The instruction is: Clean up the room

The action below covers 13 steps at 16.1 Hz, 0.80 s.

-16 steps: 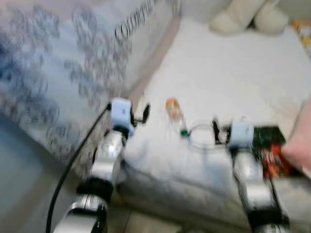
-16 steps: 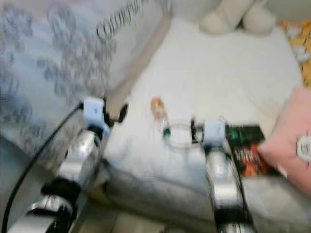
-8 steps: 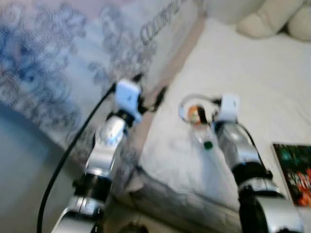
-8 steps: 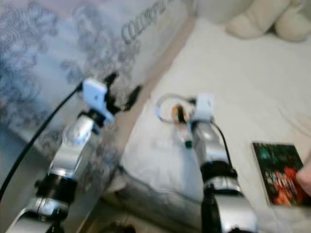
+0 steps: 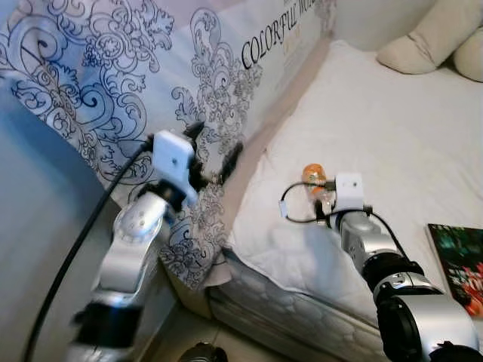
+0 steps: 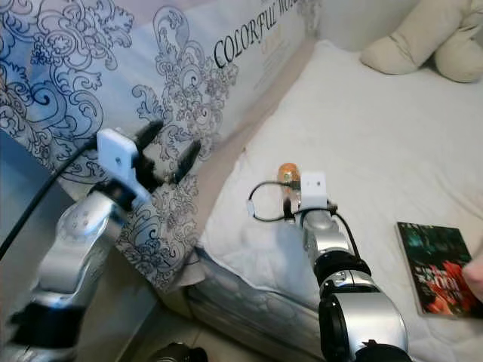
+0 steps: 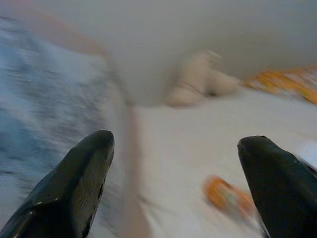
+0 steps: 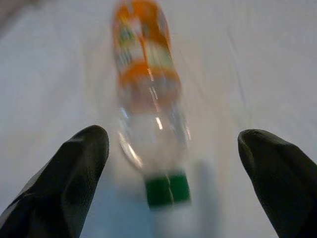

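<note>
A clear plastic bottle (image 5: pixel 313 176) with an orange label and a green cap lies on the white bed (image 5: pixel 392 128). My right gripper (image 8: pixel 176 144) is open right at it. In the right wrist view the bottle (image 8: pixel 148 99) lies between the two black fingertips with its green cap end nearest; I cannot tell whether they touch it. My left gripper (image 5: pixel 215 143) is raised and open with nothing in it, off the bed's left edge, in front of the patterned cloth. The left wrist view looks along the bed, blurred.
A blue-and-white patterned cloth (image 5: pixel 113 75) with printed lettering hangs along the bed's left side. A dark, colourful book (image 5: pixel 456 256) lies on the bed at the right. Cream cushions (image 5: pixel 430 38) sit at the far end. A dark part of my own body shows against the floor below.
The camera has swung left and the picture has sharpened. My right gripper has moved from beside the book over to the bottle. My left arm has risen.
</note>
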Motion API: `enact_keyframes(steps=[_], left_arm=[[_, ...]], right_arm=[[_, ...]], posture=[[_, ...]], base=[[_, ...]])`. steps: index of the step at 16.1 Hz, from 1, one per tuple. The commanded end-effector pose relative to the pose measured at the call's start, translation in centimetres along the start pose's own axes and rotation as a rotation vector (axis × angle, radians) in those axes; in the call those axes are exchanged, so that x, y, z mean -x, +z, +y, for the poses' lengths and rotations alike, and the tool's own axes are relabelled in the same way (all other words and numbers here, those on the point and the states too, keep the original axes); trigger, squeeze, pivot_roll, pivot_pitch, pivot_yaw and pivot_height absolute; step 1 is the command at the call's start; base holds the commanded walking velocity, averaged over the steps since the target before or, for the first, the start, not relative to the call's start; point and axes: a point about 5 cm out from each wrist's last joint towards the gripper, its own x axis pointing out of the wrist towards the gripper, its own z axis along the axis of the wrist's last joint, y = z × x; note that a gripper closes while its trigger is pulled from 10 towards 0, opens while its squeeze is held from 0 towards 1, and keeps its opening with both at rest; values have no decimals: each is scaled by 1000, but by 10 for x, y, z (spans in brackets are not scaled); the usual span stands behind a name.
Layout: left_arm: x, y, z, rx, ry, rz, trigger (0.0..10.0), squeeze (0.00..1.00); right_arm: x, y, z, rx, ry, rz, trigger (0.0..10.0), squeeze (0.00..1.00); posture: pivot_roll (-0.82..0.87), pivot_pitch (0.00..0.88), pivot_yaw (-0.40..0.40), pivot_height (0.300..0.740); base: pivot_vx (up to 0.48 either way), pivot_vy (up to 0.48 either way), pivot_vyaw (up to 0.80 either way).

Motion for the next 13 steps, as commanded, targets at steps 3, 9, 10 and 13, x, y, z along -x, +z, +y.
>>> enact_keyframes(steps=[3,9,10,13], left_arm=[[14,1,-22,-44,-171,84,10000,0],[38,5,-29,-54,-137,158,10000,0],[42,6,-29,-53,-126,166,10000,0],[46,8,-32,-48,-108,181,10000,0]], right_arm=[[-1,3,-11,13,-35,15,10000,0],[-1,-4,2,9,9,44,10000,0],[-1,-4,9,17,32,45,10000,0],[0,-3,22,6,78,40,10000,0]], posture=[[52,113,50,740],[125,204,47,740],[138,213,43,740],[151,216,37,740]], base=[[0,0,0],[0,0,0],[0,0,0],[0,0,0]])
